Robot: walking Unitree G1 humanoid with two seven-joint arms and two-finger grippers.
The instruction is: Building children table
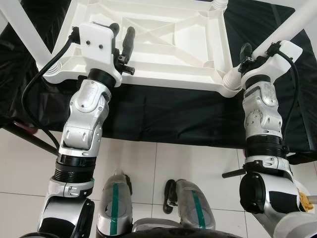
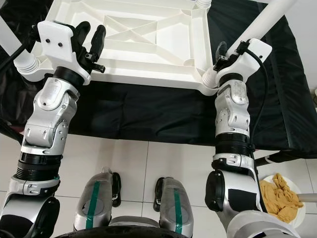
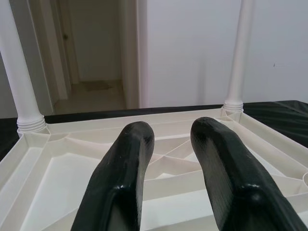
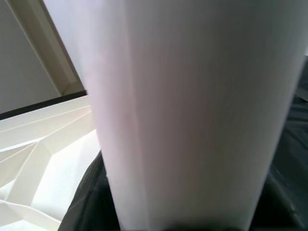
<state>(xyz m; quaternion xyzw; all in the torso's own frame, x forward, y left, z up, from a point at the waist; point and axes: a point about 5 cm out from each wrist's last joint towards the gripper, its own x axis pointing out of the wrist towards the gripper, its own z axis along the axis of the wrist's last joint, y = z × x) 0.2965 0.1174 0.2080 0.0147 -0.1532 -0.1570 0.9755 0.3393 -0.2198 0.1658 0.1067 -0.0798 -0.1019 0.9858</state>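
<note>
Children's table (image 1: 148, 44): white moulded plastic, lying upside down on a black cloth (image 1: 163, 116), its ribbed underside facing up. We are judging assembly nearly done, since legs are standing in all the corner sockets we can see (seating depth not discernible). Relative to the table, our right gripper (image 2: 224, 53) is closing around the near right leg (image 2: 270, 20) just above its socket; our left gripper (image 1: 123, 42) is hovering over the near left edge, fingers (image 3: 122, 178) narrowly parted, holding nothing.
</note>
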